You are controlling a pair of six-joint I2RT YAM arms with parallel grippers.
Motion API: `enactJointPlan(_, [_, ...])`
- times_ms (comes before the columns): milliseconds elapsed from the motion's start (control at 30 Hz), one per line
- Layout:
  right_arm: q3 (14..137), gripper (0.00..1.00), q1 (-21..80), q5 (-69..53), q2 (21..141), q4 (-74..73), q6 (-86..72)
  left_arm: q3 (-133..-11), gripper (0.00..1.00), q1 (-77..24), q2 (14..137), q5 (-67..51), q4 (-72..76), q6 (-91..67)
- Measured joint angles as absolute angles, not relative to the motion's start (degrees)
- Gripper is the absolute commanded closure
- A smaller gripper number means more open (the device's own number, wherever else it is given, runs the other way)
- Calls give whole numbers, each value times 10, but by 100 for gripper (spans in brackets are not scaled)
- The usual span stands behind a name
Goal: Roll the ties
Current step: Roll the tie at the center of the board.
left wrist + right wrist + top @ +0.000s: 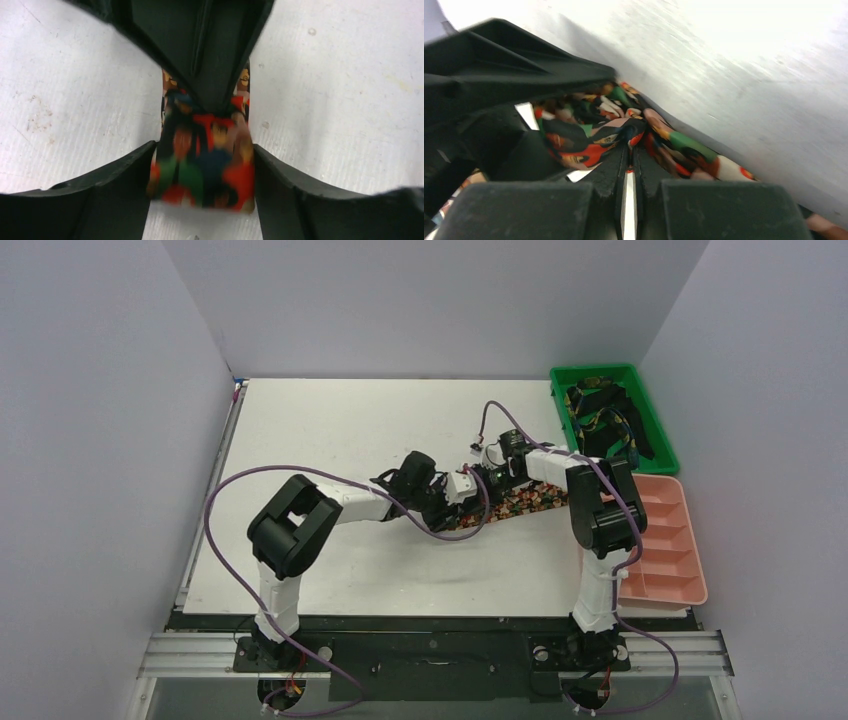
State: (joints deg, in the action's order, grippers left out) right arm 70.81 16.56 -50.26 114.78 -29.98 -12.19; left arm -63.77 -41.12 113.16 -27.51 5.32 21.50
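A floral tie (520, 502) with red, orange and green print lies across the middle of the table. Its folded end (200, 170) sits between my left gripper's (203, 148) two fingers, and the fabric touches both. My right gripper (210, 97) comes in from the far side and pinches the tie just behind that fold. In the right wrist view its fingers are nearly together, with tie fabric (684, 145) nipped at the tips of the right gripper (630, 145). In the top view the left gripper (440, 512) and right gripper (468, 488) meet at the tie's left end.
At the back right stands a green bin (560, 375) holding dark ties with yellow-green patterns (600, 420). In front of it is a pink divided tray (690, 570). Purple cables (215, 510) loop over both arms. White walls enclose the table on three sides.
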Motion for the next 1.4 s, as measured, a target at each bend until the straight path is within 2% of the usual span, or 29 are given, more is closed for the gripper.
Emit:
enactJointPlan(67, [708, 100, 165, -487, 1152, -313, -106, -606, 23, -404, 1121, -291, 94, 211])
enactJointPlan(200, [717, 100, 162, -467, 1152, -337, -86, -509, 18, -378, 1084, -328, 201, 192])
enactJointPlan(333, [728, 100, 163, -450, 1153, -352, -77, -438, 18, -364, 1070, -349, 307, 159])
enactJointPlan(533, [750, 100, 163, -452, 1170, -377, -77, -422, 20, -375, 1105, -355, 422, 99])
enactJointPlan(767, [762, 100, 164, -465, 1182, -391, -65, -442, 28, -399, 1171, -346, 537, 77])
enactJointPlan(867, [767, 100, 165, -468, 1185, -397, -55, -443, 40, -402, 1182, -337, 560, 77])
enactJointPlan(967, [768, 100, 166, -472, 1186, -399, -47, -452, 46, -404, 1192, -331, 569, 79])
enactJointPlan(1033, [767, 100, 169, -475, 1187, -402, -45, -457, 38, -404, 1196, -331, 569, 83])
enactJointPlan(1067, [767, 100, 170, -476, 1187, -403, -43, -458, 30, -404, 1197, -331, 570, 84])
enactJointPlan(1100, [767, 100, 173, -477, 1187, -404, -43, -458, 28, -404, 1197, -331, 571, 87])
enactJointPlan(1267, [767, 100, 190, -488, 1190, -402, -36, -444, 23, -404, 1197, -338, 590, 96])
enactJointPlan(1400, [767, 100, 192, -491, 1191, -406, -18, -417, 25, -392, 1192, -357, 616, 97])
